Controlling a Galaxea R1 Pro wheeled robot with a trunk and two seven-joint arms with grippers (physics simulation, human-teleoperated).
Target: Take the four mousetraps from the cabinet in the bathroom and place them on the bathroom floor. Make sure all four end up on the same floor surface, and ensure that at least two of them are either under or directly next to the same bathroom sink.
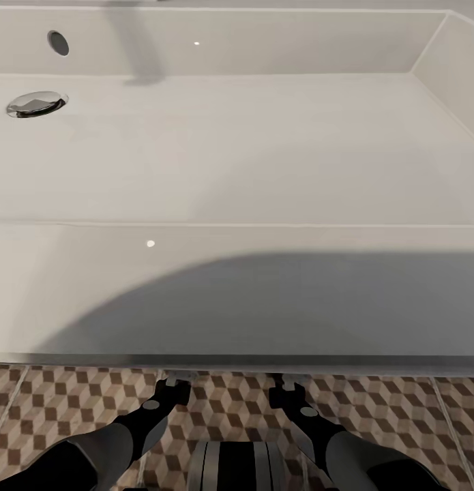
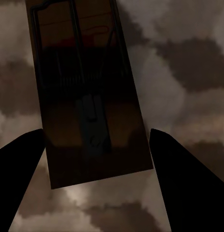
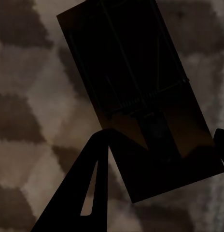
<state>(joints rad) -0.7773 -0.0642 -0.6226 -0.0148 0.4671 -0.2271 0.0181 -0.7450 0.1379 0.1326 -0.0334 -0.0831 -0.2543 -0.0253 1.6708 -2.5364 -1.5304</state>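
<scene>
Both gripper tips hidden under sink rim, mousetraps cropped by wrist frames

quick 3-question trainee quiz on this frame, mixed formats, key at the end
1. True or false: in the head view, both arms reach under the sink's front edge.
2. Multiple choice: the mousetrap in the left wrist view lies (A) in the basin, (B) between the left gripper's fingers above the patterned floor, (C) in a drawer.
3. Fill in: the basin's drain is ____-coloured metal.

Key: 1 true; 2 B; 3 chrome (silver).
</scene>
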